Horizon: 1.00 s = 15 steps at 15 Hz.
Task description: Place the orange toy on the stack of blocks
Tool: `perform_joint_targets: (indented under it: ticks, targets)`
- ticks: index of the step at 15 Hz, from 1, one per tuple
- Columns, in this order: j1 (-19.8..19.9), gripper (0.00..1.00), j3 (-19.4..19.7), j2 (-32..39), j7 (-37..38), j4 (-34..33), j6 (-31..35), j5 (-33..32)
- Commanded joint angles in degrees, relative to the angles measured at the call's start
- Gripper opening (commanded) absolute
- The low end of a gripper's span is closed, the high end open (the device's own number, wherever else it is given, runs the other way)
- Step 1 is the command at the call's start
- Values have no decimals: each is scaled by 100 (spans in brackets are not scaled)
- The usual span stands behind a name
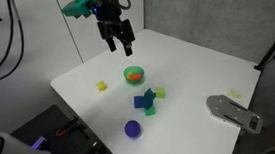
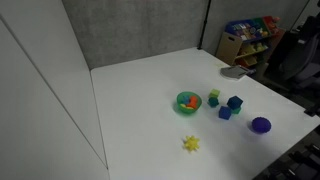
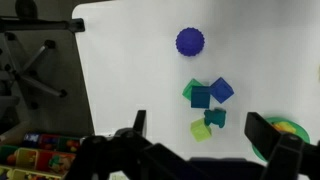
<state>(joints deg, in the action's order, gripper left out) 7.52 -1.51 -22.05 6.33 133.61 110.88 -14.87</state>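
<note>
A white table (image 1: 88, 86) is seen in both exterior views. Above its middle the gripper (image 1: 120, 48) is held in the air, its fingers spread apart with nothing between them. A green bowl (image 1: 126, 76) is set just beside the stack of blocks (image 1: 149, 98), with a purple ball (image 1: 132, 129) nearby. The orange toy (image 1: 135, 76) is seen inside the bowl.

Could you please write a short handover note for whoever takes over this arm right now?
Gripper: open, empty, above the middle of the white table.
Small orange-red toy piece: lying inside the green bowl.
Cluster of blue and green toy cubes: on the table beside the bowl, purple ball nearby.
Done: nothing yet.
Left: pick the toy from the bowl, set it on the cubes.
</note>
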Motion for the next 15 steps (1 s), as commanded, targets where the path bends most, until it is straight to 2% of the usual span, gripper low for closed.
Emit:
perform_joint_targets:
  ticks: [1, 7, 15]
  targets:
    - [-103, 100, 89, 0, 29, -15, -23, -33]
    - [-121, 100, 91, 25, 15, -22, 0, -11]
    - [-373, 100, 100, 369, -19, -156, 331, 275]
